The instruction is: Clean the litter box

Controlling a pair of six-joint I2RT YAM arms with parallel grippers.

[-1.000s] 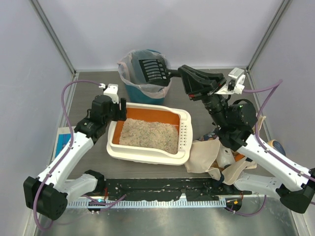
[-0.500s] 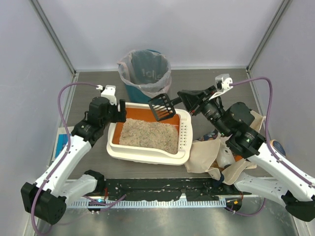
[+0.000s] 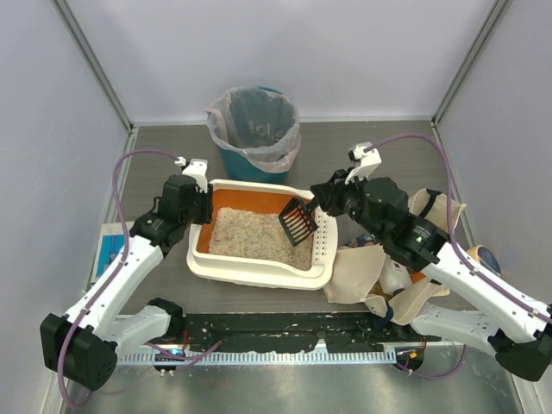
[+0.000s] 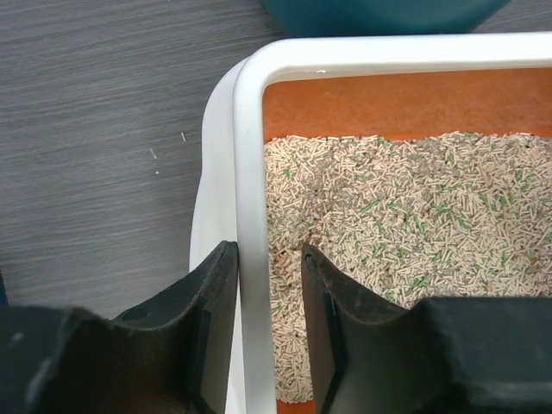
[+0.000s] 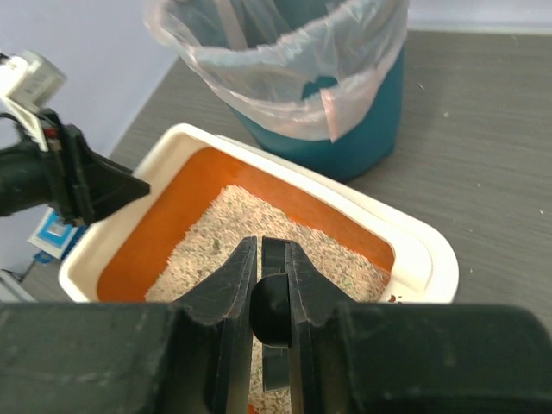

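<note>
The litter box (image 3: 259, 272) sits mid-table, cream-white with orange inner walls and beige litter (image 3: 254, 235). My left gripper (image 3: 202, 207) straddles its left rim (image 4: 250, 172). In the left wrist view the outer finger (image 4: 203, 302) lies against the rim, while litter shows between the rim and the inner finger. Over the box's right end, my right gripper (image 3: 324, 200) is shut on the handle of a black slotted scoop (image 3: 298, 220). The scoop's head is tilted down above the litter. In the right wrist view the handle (image 5: 275, 366) is pinched between the fingers (image 5: 272, 246).
A teal bin (image 3: 253, 121) with a clear plastic liner stands just behind the box. A beige cloth tote bag (image 3: 362, 272) lies crumpled at the box's right, under the right arm. A blue object (image 3: 110, 246) rests at the table's left edge.
The right arm has swung the scoop from over the teal bin down to above the right end of the litter box. The left jaws have narrowed around the box's left rim.
</note>
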